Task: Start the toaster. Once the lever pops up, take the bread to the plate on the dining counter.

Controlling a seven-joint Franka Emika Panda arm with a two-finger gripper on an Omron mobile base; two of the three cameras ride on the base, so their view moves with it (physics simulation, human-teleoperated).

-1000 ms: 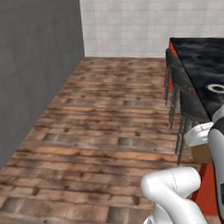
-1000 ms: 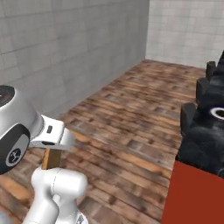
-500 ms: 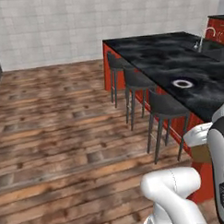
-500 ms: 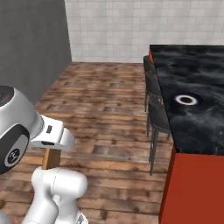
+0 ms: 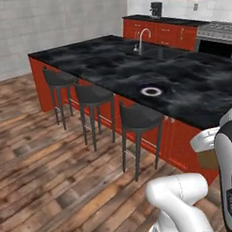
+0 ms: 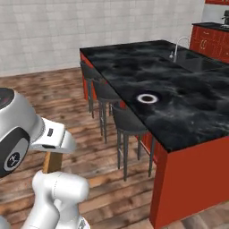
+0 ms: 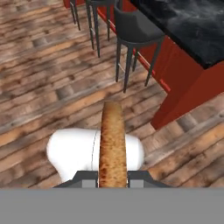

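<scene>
My gripper (image 7: 112, 178) is shut on the bread (image 7: 112, 142), a tan-brown slice seen edge-on between the fingertips, held over the wooden floor. In the base views the bread (image 5: 207, 159) (image 6: 52, 162) hangs under the white hand, short of the counter. The plate (image 5: 150, 91) (image 6: 146, 98), dark with a white ring, lies near the front edge of the dining counter (image 5: 106, 66) (image 6: 192, 114), a black marble island on a red base, off to the right of the gripper. The toaster is out of view.
Three dark stools (image 5: 137, 118) (image 5: 92, 94) (image 5: 58, 78) stand along the island's near side, one of them (image 7: 135, 28) ahead of the hand. A sink faucet (image 5: 140, 39) rises on the island's far side. Red wall cabinets and a stove (image 5: 215, 37) line the back.
The whole picture has swung as the base turned: the grey wall has left the view and the island now spreads across it. The bread stays in the shut gripper.
</scene>
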